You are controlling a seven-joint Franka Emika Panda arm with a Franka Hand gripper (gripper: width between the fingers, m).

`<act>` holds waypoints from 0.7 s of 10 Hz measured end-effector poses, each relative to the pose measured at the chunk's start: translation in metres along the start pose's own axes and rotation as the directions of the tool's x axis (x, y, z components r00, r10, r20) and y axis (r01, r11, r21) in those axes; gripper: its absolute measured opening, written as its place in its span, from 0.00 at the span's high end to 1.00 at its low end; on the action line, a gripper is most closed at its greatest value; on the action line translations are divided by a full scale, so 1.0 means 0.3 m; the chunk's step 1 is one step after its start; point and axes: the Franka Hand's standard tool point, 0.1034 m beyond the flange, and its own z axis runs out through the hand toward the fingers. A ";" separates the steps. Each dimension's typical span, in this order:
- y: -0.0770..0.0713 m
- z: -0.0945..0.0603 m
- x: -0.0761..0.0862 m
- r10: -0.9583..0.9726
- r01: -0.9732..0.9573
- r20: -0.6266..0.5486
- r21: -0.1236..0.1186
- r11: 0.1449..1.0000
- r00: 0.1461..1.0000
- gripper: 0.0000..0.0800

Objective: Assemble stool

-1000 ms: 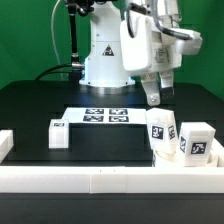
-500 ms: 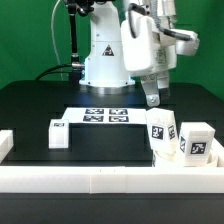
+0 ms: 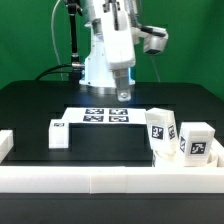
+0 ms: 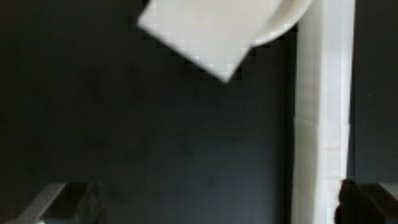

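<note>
**Exterior view.** My pincer [image 3: 122,96] hangs over bare table between the thin flat white marker board [image 3: 95,116] and the front rail. Its jaws are spread wide and grip nothing. My reading is that I am between parts, so empty open jaws fit.

Taking the marker board as clock centre:
- A short blocky white plastic leg with a black-and-white square tag, the lone leg [image 3: 58,133], stands at 8 o'clock, just beside the board.
- A second leg [image 3: 160,128] and a third leg [image 3: 197,140], same make, stand upright at 4 o'clock, close together, tags toward the camera.
- A rounded white edge below the second leg looks like the round shallow white disc seat [image 3: 160,155]. I cannot tell whether the legs stand on it or behind it.

I see no sign yet that anything is joined.

There are no proper containers. The long white border rails [image 3: 110,180] at 6 and 9 o'clock fence the black table [image 3: 30,100], likely to stop loose parts sliding off. All the stool parts lie inside them. The seat's holes do not show, so I cannot say whether they are filled.

**Wrist view.** My dark fingers [image 4: 54,205] stand well apart with bare table between them. A white blocky corner [image 4: 205,40] backed by a curved rim, probably a leg against the seat, sits just beside a straight white rail [image 4: 320,120]. I cannot tell whether the two touch.
</note>
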 end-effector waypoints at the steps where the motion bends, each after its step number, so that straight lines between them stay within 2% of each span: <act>1: 0.000 0.002 0.009 0.035 -0.035 -0.009 0.024 0.999 0.999 0.19; 4: 0.003 0.007 0.006 -0.032 0.032 -0.013 0.017 0.999 0.999 0.19; 6: 0.012 0.029 0.006 -0.363 0.361 -0.022 -0.051 0.931 0.932 0.19; 7: 0.005 0.033 0.009 -0.493 0.491 -0.006 -0.071 0.868 0.870 0.19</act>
